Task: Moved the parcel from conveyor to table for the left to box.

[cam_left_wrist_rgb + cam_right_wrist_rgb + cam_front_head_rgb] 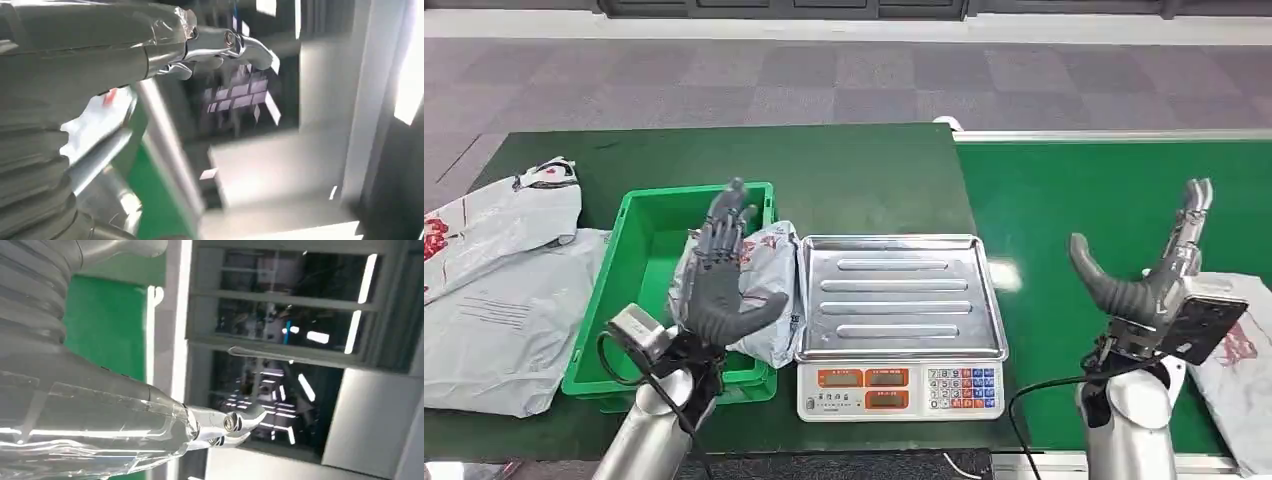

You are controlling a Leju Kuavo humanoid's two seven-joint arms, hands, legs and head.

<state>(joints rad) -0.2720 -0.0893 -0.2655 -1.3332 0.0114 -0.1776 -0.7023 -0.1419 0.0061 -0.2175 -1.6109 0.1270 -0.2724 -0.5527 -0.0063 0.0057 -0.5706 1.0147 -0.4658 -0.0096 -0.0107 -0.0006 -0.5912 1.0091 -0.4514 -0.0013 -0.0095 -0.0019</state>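
Both silver-armed hands, left hand (724,275) and right hand (1159,275), hover spread and empty, so the grey plastic parcel (769,285) draped over the green plastic crate's (594,320) rim (beside the crate's neighbouring scale (899,330)) looks nearly boxed.

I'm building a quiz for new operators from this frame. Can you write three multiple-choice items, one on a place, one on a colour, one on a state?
1. Where does the grey plastic-wrapped parcel nearest the left hand lie?
A. in the green plastic crate, at its wall beside the scale
B. on the scale tray
C. on the floor

2. What colour is the conveyor belt?
A. black
B. green
C. blue

3. What state is the right hand in?
A. gripping a parcel
B. pressing the scale keys
C. open, holding nothing

Answers: 1 A, the parcel sits inside the green plastic crate next to the silver-trayed weighing scale. 2 B, the belt is bright green. 3 C, its fingers are spread above the belt.
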